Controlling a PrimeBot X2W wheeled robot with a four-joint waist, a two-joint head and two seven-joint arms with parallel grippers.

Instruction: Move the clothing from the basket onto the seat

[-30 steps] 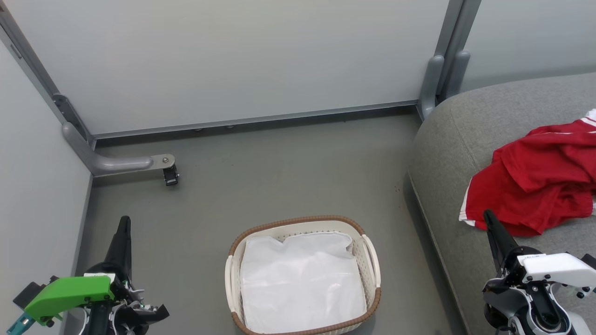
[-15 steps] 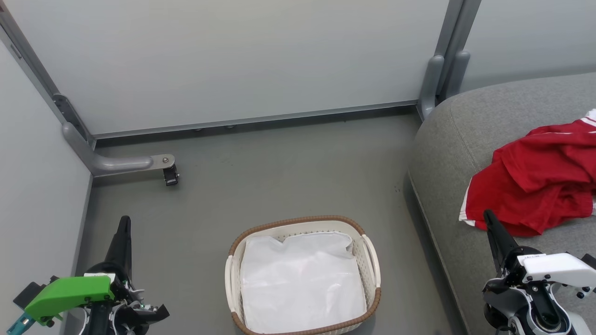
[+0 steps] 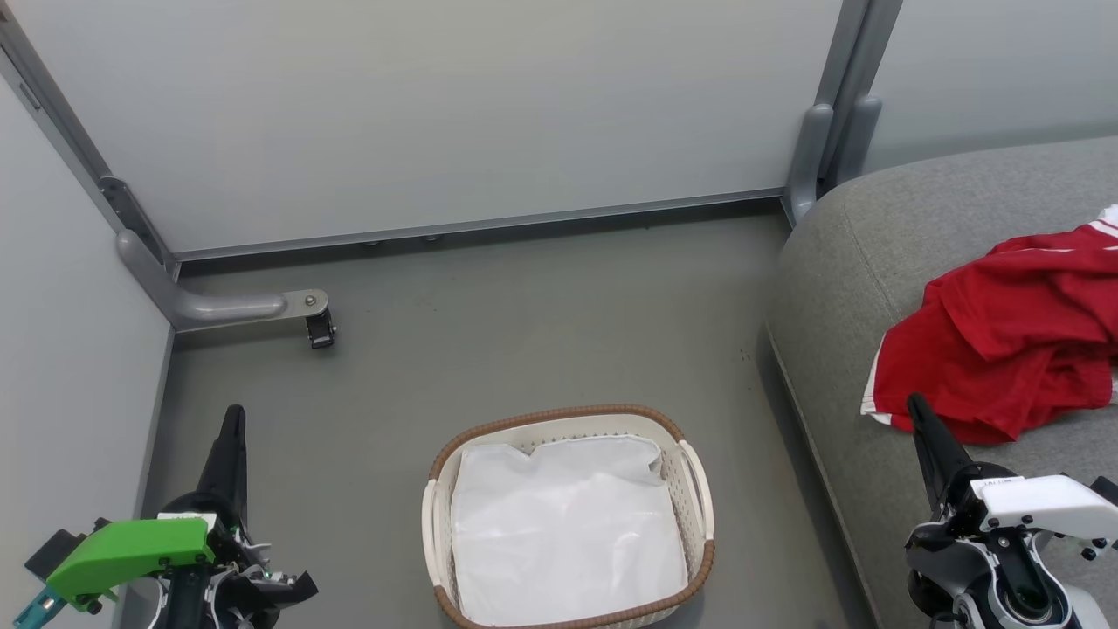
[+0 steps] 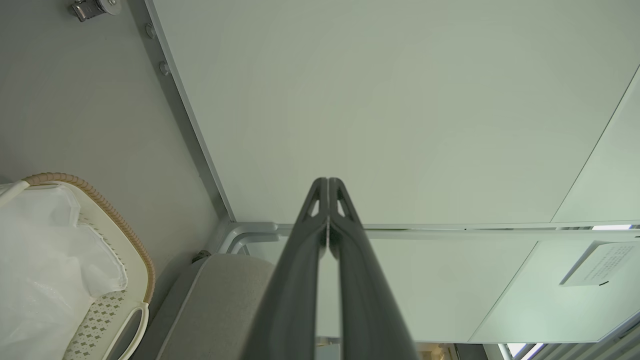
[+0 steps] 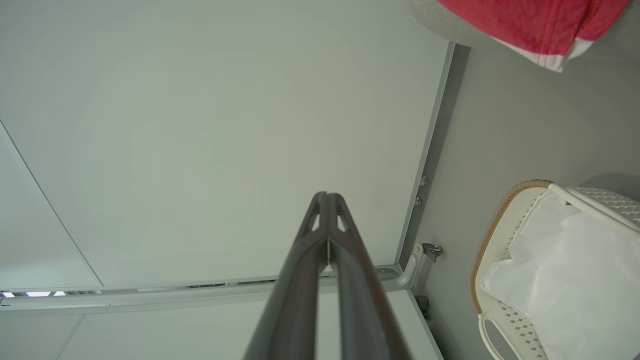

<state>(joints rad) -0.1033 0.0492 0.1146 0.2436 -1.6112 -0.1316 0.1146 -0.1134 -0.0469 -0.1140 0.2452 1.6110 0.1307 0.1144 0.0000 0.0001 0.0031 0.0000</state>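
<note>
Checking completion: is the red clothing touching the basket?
Apart. The head view shows the clothing lying on the seat, with bare floor between the seat and the basket.

You are seeing bright, even, diffuse light; a soft shadow is lying along the foot of the large grey woven-fabric seat cushion. The plain white cloth sheet is washing out. Wrist views are slightly bowing panel edges, and the long dark fingers are blurring near the lens.
</note>
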